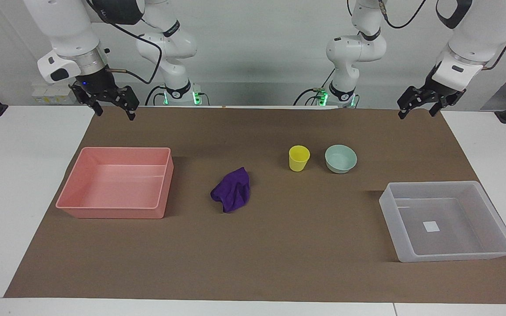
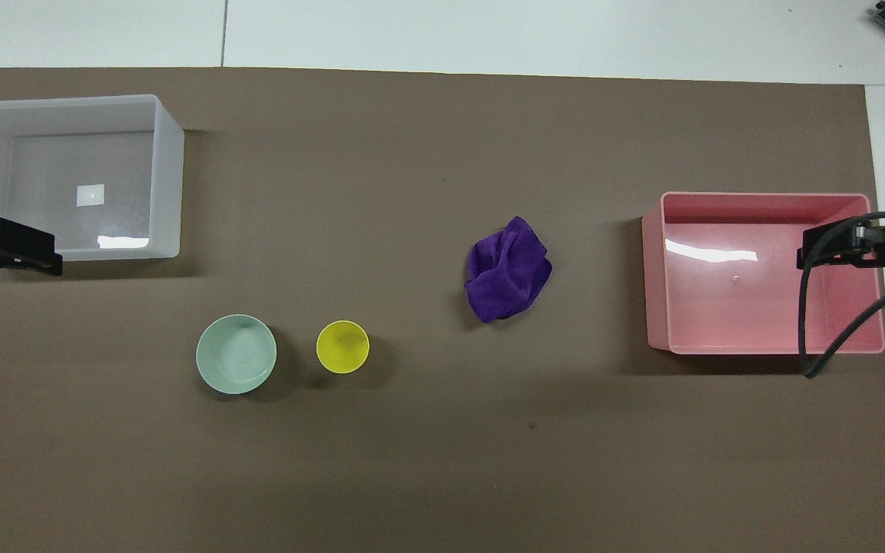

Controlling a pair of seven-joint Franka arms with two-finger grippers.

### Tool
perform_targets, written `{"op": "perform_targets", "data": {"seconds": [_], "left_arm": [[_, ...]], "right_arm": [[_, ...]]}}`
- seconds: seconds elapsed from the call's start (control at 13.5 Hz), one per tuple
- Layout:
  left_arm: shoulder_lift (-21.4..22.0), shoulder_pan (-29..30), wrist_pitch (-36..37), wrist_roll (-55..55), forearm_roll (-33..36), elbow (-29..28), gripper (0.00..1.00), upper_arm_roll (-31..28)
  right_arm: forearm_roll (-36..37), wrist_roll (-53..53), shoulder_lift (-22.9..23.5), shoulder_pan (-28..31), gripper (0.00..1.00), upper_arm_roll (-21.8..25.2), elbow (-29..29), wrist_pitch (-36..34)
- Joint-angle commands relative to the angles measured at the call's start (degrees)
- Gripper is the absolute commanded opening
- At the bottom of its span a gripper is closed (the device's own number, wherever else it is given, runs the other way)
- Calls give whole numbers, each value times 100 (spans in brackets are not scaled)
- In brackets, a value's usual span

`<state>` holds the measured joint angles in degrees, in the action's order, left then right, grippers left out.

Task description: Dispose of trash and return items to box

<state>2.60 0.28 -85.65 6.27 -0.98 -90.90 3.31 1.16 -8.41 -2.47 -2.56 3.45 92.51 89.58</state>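
Brown surface, nothing sorted yet: purple cloth, cup, bowl all loose (bins at either end, handy per arm). Left claw and right claw wait open.

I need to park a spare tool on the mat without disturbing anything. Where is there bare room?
Widest: the mat strip nearer the robots than the green bowl and yellow cup. Also between the purple cloth and clear bin. Tightest: bowl and cup stand close together, not touching.

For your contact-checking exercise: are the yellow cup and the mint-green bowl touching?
Apart. The overhead view shows bare brown mat between the yellow cup and the mint-green bowl.
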Motion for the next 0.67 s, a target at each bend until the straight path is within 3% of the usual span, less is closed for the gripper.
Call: {"op": "perform_targets", "data": {"seconds": [0.0, 0.59], "left_arm": [[109, -72, 57, -56, 63, -59, 100, -40], [83, -63, 66, -91, 63, -59, 100, -40]], "right_arm": [[-28, 191, -34, 89, 100, -46, 39, -72], [-28, 191, -34, 89, 100, -46, 39, -72]]}}
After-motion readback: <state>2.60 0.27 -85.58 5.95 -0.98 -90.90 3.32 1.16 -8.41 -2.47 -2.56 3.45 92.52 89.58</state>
